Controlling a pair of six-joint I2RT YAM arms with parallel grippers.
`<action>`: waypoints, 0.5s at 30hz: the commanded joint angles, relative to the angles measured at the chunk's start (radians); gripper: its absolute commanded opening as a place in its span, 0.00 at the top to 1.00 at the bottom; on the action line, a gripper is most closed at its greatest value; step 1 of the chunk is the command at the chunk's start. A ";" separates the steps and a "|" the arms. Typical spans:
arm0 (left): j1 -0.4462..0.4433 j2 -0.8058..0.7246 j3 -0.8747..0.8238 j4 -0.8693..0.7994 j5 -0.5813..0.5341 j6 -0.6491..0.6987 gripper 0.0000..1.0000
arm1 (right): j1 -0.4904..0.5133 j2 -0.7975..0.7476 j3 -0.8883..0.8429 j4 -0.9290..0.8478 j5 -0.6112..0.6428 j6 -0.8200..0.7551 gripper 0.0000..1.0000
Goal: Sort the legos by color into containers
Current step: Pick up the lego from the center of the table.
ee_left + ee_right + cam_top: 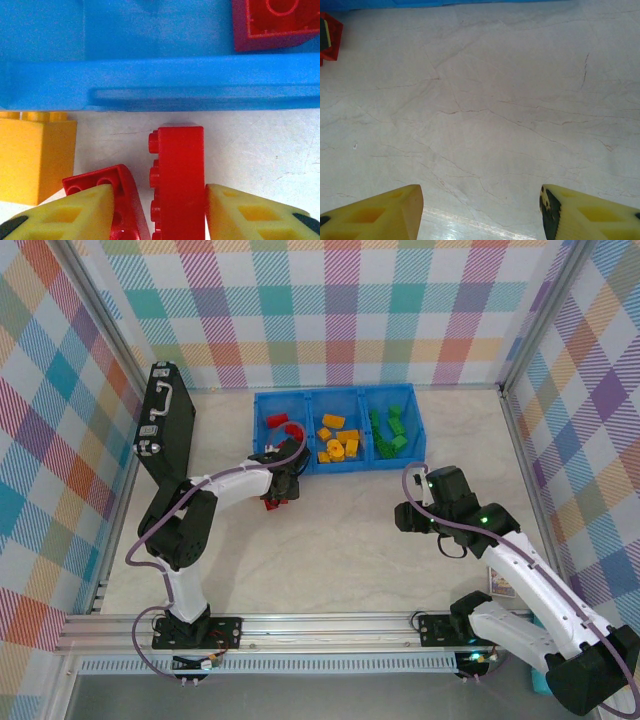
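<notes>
left wrist, upper right: red lego (272,30) cut by top edge | left edge: yellow lego (35,160) cut off | right wrist, upper left: red block (329,37) cut off

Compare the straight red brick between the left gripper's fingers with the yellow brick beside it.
The straight red brick sits between the fingers of the left gripper; the yellow brick lies outside them. The straight red brick's studs face sideways; the yellow brick's line its far edge. Both rest on the table just outside the blue bin.

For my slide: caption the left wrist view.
Left jaws flank two red bricks outside the blue bin, yellow brick alongside.
</notes>
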 commanded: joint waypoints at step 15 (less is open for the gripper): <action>0.002 0.014 0.038 -0.021 0.014 0.030 0.61 | -0.005 0.010 0.010 0.010 -0.002 -0.007 0.36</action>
